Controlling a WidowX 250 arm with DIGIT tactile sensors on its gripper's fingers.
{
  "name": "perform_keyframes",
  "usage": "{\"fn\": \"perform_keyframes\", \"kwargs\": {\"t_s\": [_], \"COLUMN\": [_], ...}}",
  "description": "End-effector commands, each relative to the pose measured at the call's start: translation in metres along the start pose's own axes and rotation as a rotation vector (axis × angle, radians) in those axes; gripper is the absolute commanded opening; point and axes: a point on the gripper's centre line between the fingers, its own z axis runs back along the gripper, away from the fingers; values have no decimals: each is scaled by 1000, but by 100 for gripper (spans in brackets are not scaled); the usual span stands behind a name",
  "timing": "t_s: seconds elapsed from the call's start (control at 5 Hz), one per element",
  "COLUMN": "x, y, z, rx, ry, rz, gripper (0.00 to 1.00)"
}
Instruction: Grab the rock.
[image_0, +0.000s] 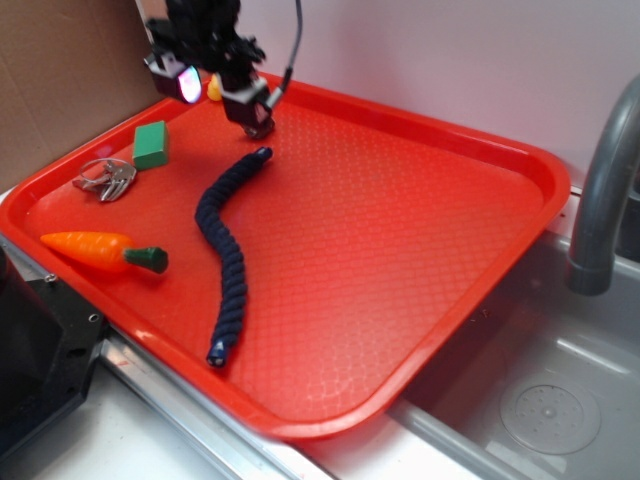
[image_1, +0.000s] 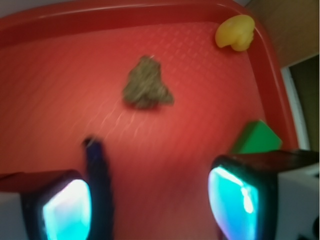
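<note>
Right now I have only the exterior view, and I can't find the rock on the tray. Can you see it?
Observer: Yes. In the wrist view the rock lies on the tray, ahead of the claw and not touching it.
Operator: Is the claw open?
Observer: Open. Its fingers stand wide apart and hold nothing.
Operator: Is anything crowding the rock?
Observer: No. The rope's tip lies clear of it, nearer the claw, and the yellow lump sits beyond it, by the tray's rim.
</note>
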Motion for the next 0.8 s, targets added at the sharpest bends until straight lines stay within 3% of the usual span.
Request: {"fn": "perform_keyframes", "kwargs": {"t_s": [0.0,0.6], "x": [31,69], "y": [17,-19], "z": [-20,-34], "rx": [-76,-68], "ry": [-79,-92], "rz": [-19,-109], "gripper": [100,100]}}
